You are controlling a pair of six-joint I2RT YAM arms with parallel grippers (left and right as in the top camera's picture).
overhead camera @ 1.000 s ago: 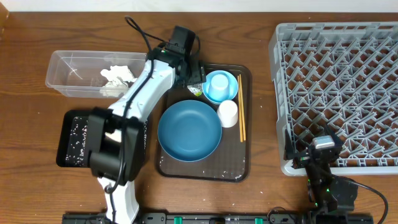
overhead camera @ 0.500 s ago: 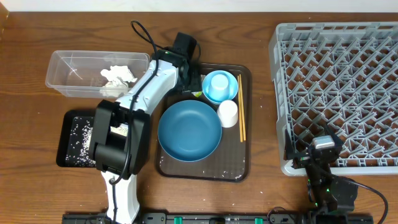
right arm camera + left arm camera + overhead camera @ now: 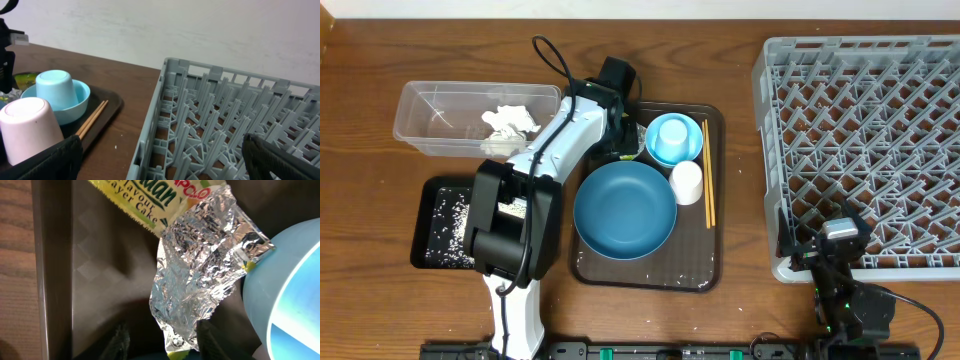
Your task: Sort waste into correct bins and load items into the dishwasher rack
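Note:
The crinkled yellow-green wrapper (image 3: 200, 265), foil side out, lies on the brown tray beside the light-blue bowl (image 3: 688, 150). My left gripper (image 3: 162, 337) is open, low over the tray, with the wrapper's lower end between its fingers; overhead it sits at the tray's back-left corner (image 3: 623, 143). A light-blue cup (image 3: 670, 132) stands upside down in the bowl. The white cup (image 3: 687, 182), chopsticks (image 3: 708, 175) and dark-blue dish (image 3: 625, 210) are on the tray. My right gripper (image 3: 160, 160) is open and empty at the grey rack's (image 3: 865, 140) front-left corner. No carrot shows.
The clear tub (image 3: 430, 110) at the back left holds white tissue (image 3: 508, 122). The black tray (image 3: 435, 225) in front of it holds scattered rice grains. The brown serving tray (image 3: 700, 270) has no grains along its front edge.
My left arm's lower links swung right and the gripper settled a little lower over the wrapper. The right arm has not moved.

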